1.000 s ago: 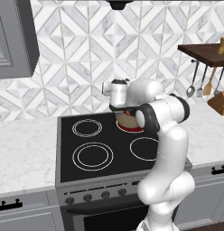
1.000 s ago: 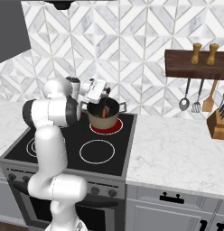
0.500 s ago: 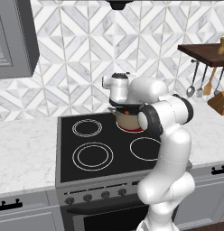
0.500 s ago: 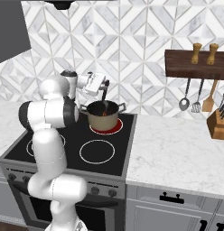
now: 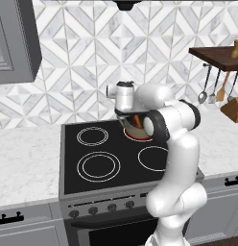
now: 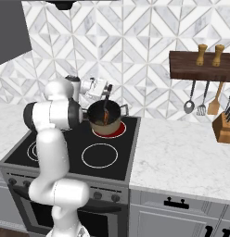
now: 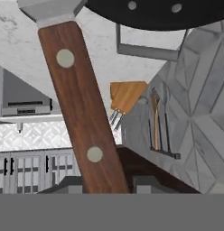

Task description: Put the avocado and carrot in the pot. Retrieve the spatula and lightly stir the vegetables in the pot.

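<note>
The end effector [image 7: 107, 182] has the spatula [image 7: 80, 103] handle running up between its 2 finger tips. Whether they clamp it or have begun to let go cannot be told. In the right base view the hand hangs just above the pot [image 6: 104, 124], and the dark handle slants down into it.

Compared with 1 second ago, the hand has lifted a little and the handle has swung more upright inside the pot. That reads as a stirring stroke.

The carrot [image 6: 105, 115] shows as an orange streak in the pot's dark inside. The avocado cannot be made out. The pot sits on the glowing red burner [image 6: 118, 132] at the back of the stove [image 6: 79, 155].

Loading looks done, and the stirring is probably under way or nearly finished.
</note>
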Controlling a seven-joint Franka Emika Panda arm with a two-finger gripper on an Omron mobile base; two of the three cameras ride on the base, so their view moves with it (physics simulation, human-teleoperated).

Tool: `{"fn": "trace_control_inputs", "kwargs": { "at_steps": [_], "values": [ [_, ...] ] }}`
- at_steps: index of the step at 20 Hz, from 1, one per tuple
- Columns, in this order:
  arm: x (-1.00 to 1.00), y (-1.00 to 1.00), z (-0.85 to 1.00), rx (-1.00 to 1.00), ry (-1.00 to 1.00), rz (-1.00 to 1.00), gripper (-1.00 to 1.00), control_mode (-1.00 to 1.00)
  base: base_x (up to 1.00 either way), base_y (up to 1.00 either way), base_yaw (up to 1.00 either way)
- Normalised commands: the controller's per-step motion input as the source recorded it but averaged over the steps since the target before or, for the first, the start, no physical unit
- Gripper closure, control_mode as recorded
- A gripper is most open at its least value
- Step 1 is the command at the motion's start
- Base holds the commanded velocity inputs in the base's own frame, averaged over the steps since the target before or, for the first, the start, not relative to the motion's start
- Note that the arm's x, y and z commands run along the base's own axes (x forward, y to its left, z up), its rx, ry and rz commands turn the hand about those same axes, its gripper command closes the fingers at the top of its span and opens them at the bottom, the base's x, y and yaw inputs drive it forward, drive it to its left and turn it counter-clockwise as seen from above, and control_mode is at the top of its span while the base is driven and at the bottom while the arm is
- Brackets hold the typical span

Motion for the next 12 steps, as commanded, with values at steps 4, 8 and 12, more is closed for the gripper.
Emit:
{"fn": "trace_control_inputs", "kwargs": {
  "at_steps": [4,8,12],
  "values": [
    [0.54,0.18,-0.74,0.0,0.02,0.0,1.0,-1.0,0.0,0.0,0.0],
    [0.66,0.23,-0.07,0.01,0.0,0.0,1.0,-1.0,0.0,0.0,0.0],
    [0.62,0.14,-0.33,0.01,0.01,0.0,1.0,-1.0,0.0,0.0,0.0]
  ]
}}
